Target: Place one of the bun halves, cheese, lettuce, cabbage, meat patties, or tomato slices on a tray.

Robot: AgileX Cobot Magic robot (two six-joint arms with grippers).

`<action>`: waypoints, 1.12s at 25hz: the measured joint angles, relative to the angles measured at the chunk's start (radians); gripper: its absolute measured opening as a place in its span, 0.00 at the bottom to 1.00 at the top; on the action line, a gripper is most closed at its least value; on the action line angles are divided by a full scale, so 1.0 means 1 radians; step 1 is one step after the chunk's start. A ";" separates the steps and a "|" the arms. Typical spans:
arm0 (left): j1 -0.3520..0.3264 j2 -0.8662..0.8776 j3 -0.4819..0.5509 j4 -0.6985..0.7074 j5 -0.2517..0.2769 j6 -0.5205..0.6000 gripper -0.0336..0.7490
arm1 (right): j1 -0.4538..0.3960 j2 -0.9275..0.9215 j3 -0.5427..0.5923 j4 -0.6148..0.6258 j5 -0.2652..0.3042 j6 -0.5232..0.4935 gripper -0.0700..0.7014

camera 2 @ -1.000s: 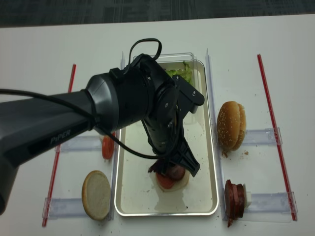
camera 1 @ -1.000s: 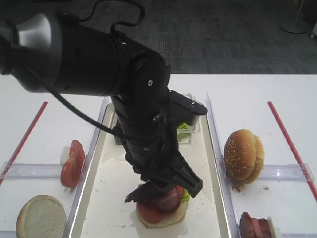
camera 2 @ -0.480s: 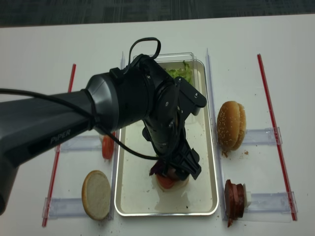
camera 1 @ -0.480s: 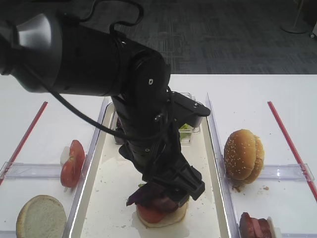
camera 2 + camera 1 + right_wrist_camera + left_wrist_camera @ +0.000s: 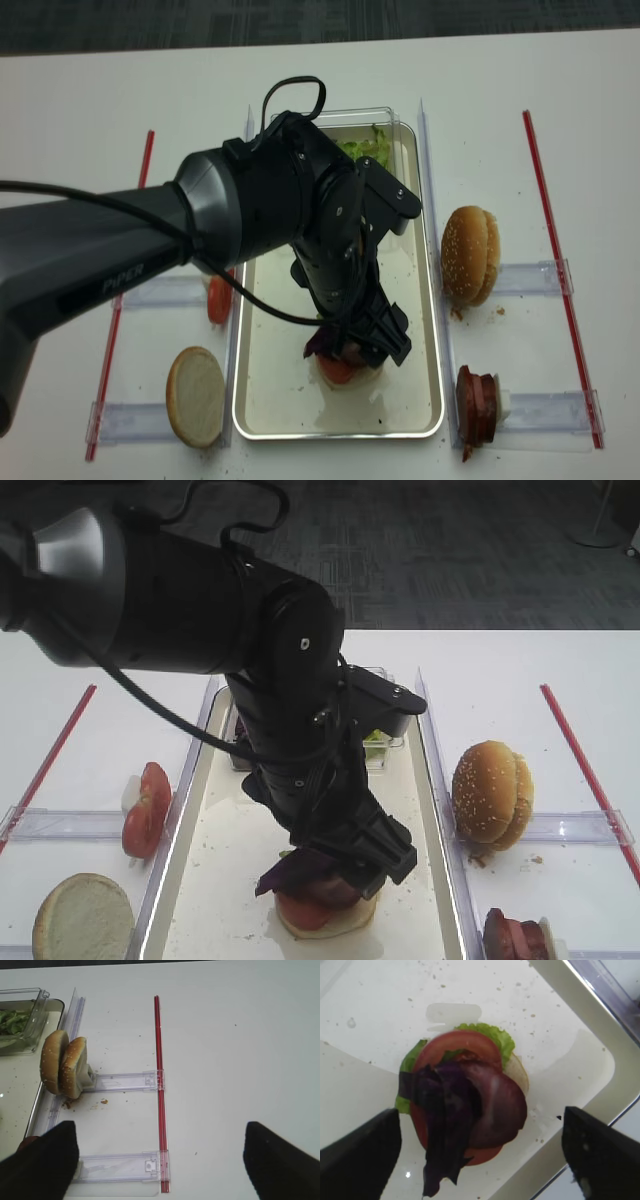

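Cabbage, a crinkled dark purple leaf [image 5: 462,1115], lies loose atop the round red tomato slice [image 5: 457,1050] and frilly green lettuce [image 5: 490,1035], low centre in the big silver-rimmed metal tray [image 5: 592,1067]. The left gripper [image 5: 480,1145] hangs directly above, fingers spread wide, touching nothing; the leaf's long axis runs down-frame between them. Overhead, that arm masks most of the stack. The right gripper [image 5: 160,1160], wide and empty, waits far right.
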 joint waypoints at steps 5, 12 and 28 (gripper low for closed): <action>0.000 0.002 -0.005 0.000 0.004 -0.003 0.81 | 0.000 0.000 0.000 0.000 0.000 0.000 0.97; 0.000 0.002 -0.107 0.017 0.072 -0.006 0.81 | 0.000 0.000 0.000 0.000 0.000 0.000 0.97; 0.016 0.002 -0.172 0.056 0.121 -0.028 0.81 | 0.000 0.000 0.000 0.000 0.000 0.000 0.97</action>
